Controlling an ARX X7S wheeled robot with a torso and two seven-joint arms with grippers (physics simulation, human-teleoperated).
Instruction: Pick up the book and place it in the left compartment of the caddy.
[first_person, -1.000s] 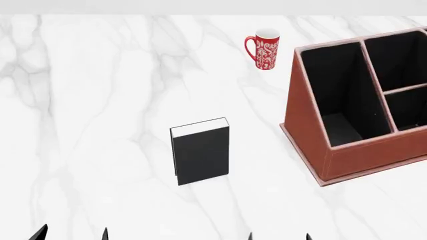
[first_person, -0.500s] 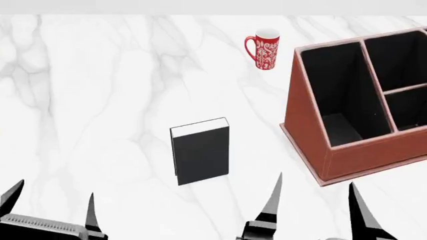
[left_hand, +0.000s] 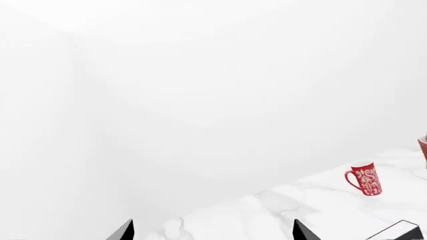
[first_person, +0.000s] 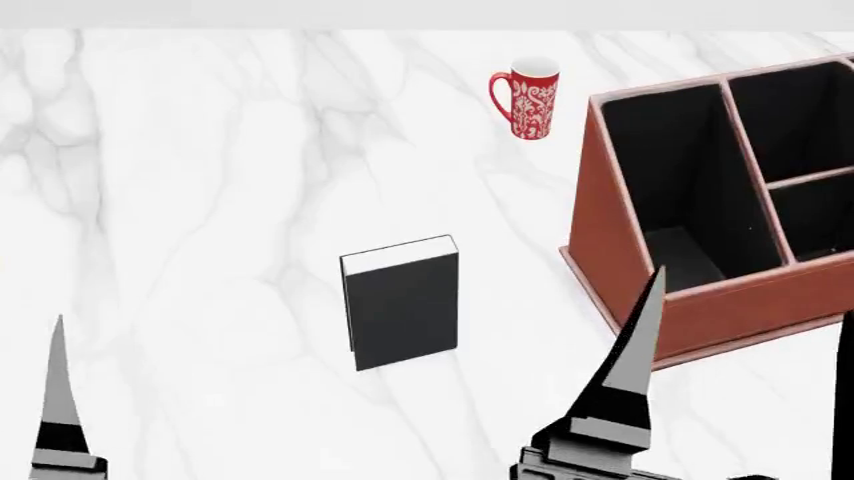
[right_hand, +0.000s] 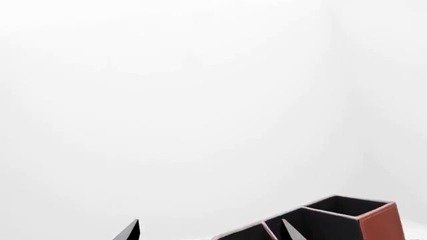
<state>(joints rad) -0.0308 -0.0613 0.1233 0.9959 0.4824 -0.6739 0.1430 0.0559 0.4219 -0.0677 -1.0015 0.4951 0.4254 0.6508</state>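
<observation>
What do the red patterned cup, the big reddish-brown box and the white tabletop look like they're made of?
All are simulator renders, so these are guesses. The red mug with white pattern looks like glazed ceramic, with a smooth white rim. The reddish-brown caddy box looks like stitched leather or leatherette, matte with pale edging and a black lining. The white tabletop looks like polished marble, with grey veins.

Lighting: bright, even, diffuse; no single source evident. White marble table (first_person: 200, 200) nearly shadowless; no cast shadow visible beside the book (first_person: 400, 305) or the mug (first_person: 527, 97). Caddy (first_person: 627, 270) interior reads flat black, with a slightly paler floor patch. No glare or hotspots. Render sharp throughout, edges crisp, no blur or edge distortion. Both wrist views mostly washed-out white background.
</observation>
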